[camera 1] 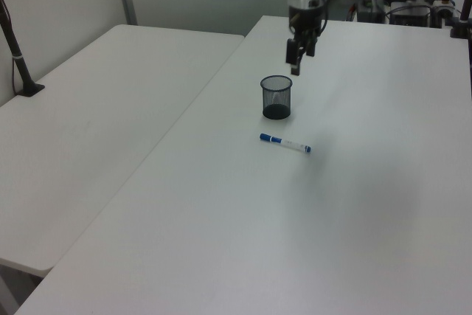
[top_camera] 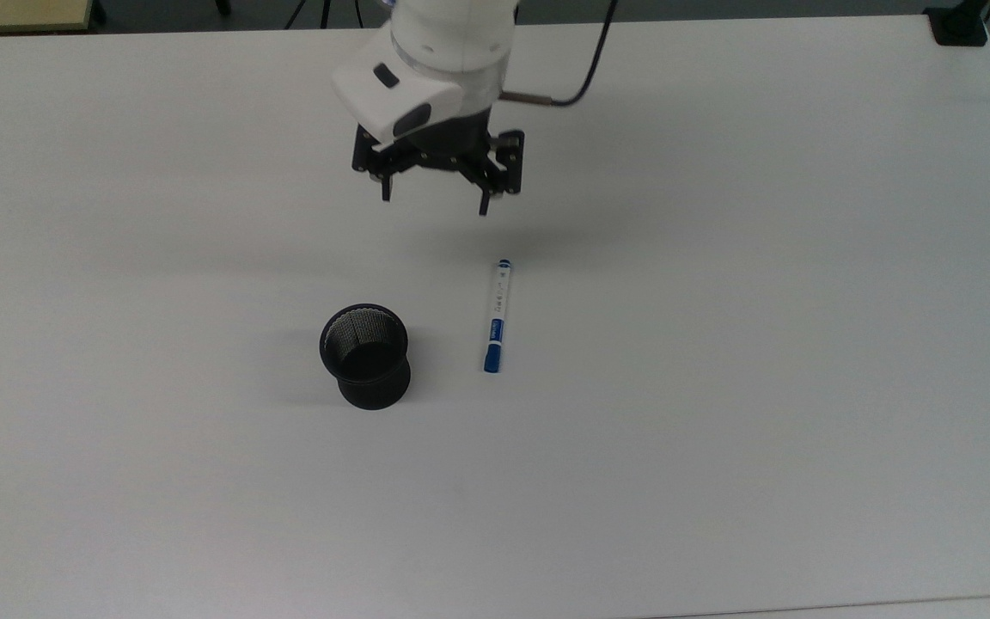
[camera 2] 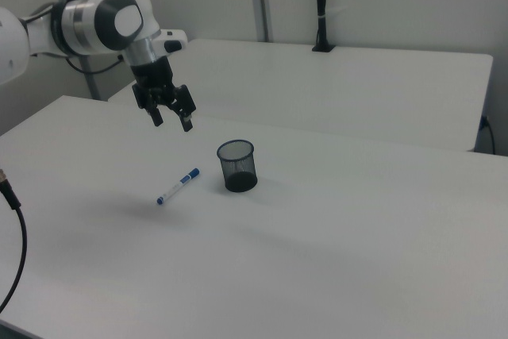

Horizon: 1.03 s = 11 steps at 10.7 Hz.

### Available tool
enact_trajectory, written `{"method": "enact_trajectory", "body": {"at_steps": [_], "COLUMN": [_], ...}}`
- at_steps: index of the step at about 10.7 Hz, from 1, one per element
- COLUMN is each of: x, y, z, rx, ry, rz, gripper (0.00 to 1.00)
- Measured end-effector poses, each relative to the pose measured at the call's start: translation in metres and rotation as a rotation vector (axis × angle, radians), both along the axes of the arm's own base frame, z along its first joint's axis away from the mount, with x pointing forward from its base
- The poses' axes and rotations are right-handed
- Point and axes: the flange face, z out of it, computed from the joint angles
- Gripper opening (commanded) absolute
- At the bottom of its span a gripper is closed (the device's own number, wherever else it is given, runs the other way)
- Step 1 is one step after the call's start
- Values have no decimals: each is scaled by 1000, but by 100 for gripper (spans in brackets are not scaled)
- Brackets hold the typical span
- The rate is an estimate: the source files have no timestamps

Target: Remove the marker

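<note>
One black mesh cup [top_camera: 365, 354] stands upright on white surface [top_camera: 718, 387]. Marker [top_camera: 496, 316] lies flat just beside it at 3 o'clock in top view, blue cap toward 6. Gripper [top_camera: 433, 205] hangs above at 12, fingers [top_camera: 484, 205] spread apart, holding nothing.

Arm shell [camera 2: 103, 17]: glossy white, rounded links, dark grey joint bands.
Wrist housing [top_camera: 396, 86]: white block, two small dark oval buttons.
Gripper [top_camera: 435, 194]: black open-frame linkage, small pale screws at the pivots, two thin black fingers [top_camera: 485, 203].
Cable [top_camera: 585, 64]: dark, looping to a slim metal plug at the wrist.
</note>
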Motion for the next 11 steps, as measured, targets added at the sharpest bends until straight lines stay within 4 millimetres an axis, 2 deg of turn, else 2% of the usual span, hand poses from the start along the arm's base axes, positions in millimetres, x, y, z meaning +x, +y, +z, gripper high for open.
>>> {"method": "enact_trajectory", "body": {"at_steps": [4,7,11], "x": [-29,-59,-64], "y": [-31,-37,-46], "z": [35,58,64], "rx": [5,0,30], "ry": [83,102,97], "rz": [129,118,93], "gripper": [100,100,100]}}
